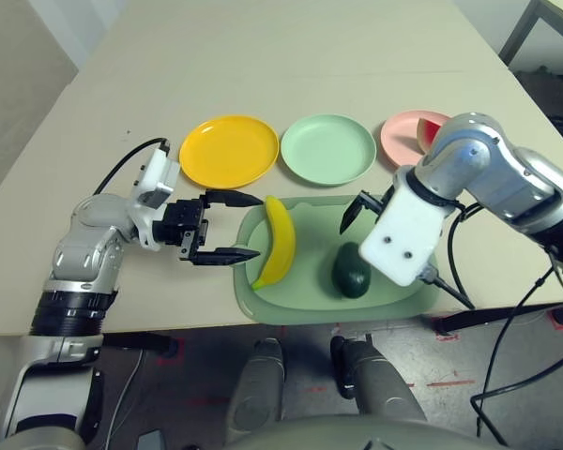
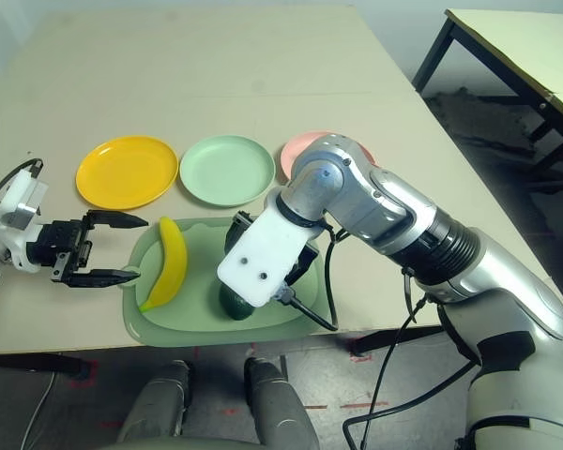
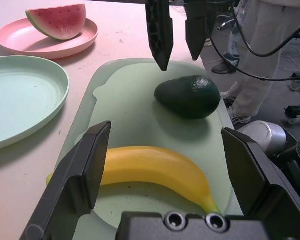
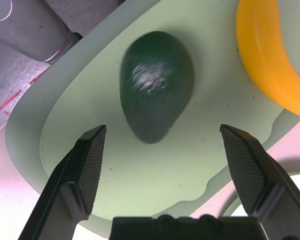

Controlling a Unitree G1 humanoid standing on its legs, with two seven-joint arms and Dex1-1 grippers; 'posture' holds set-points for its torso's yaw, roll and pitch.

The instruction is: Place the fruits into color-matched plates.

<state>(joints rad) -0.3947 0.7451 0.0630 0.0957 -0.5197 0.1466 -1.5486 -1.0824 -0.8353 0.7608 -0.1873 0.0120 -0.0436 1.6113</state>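
Observation:
A yellow banana (image 1: 280, 242) and a dark green avocado (image 1: 351, 270) lie on a light-green mat (image 1: 311, 225) at the table's front edge. The red watermelon wedge (image 1: 432, 131) sits in the pink plate (image 1: 397, 141). The yellow-orange plate (image 1: 229, 150) and the mint green plate (image 1: 327, 148) stand bare behind the mat. My left gripper (image 1: 231, 226) is open just left of the banana, pointing at it. My right gripper (image 4: 162, 130) hovers open above the avocado (image 4: 155, 82), touching nothing.
The three plates form a row behind the mat, which reaches close to the table's front edge (image 1: 263, 328). A person's legs (image 3: 260, 50) stand beyond the table's right side. A second table (image 2: 516, 47) is at the far right.

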